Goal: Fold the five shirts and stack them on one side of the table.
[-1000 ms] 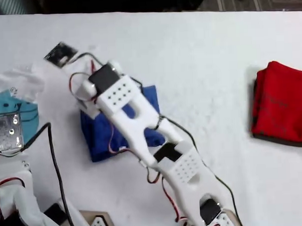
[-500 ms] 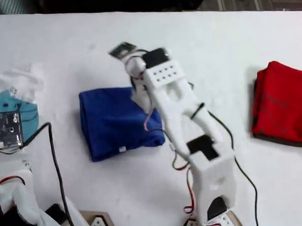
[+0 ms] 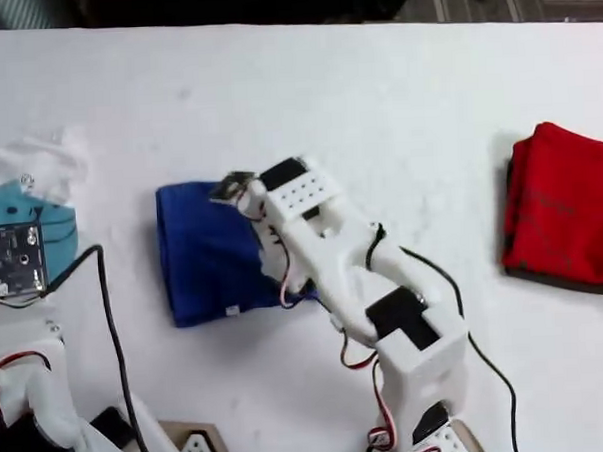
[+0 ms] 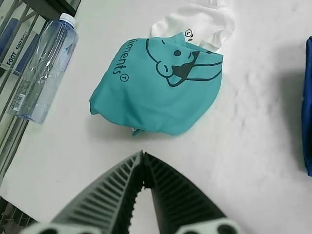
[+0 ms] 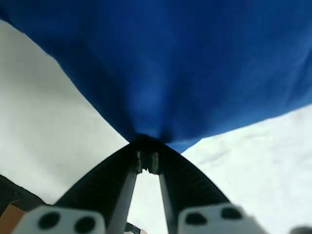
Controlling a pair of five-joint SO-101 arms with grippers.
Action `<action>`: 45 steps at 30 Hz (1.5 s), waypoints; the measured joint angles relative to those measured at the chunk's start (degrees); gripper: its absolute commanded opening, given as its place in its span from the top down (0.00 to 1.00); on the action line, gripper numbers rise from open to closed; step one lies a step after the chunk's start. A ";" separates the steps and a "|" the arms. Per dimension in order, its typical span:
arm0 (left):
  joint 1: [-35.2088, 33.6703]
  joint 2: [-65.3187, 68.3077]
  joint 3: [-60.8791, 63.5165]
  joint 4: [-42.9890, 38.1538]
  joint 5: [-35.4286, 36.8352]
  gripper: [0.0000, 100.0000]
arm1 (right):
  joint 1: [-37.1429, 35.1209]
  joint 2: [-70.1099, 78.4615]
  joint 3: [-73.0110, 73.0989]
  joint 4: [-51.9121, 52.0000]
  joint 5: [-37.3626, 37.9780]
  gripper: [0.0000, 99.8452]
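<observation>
White table [image 3: 426, 100], blue shirt [image 3: 208, 255] pinched at its edge

White tabletop lies under both my arms. My right gripper [image 5: 146, 163] is closed on the blue shirt, the two fingers squeezing a pucker of its cloth near one edge. That shirt is a folded, nearly square block left of the table's middle in the high view, its edges slightly skewed to the table's. My arm covers one side of it, so I cannot tell its long axis. My left gripper [image 4: 143, 168] hangs over bare table with its fingertips pressed together on nothing. Ahead of it lies the teal shirt [image 4: 156, 87], crumpled, print up, overlapping a white shirt [image 4: 204, 22]. A water bottle [image 4: 41, 68] lies near them. The folded red shirt [image 3: 566, 204] sits well apart at the opposite side.
</observation>
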 measured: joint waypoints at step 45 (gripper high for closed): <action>0.00 0.00 0.53 0.00 0.00 0.97 | 8.26 8.35 -32.70 8.18 -1.14 0.98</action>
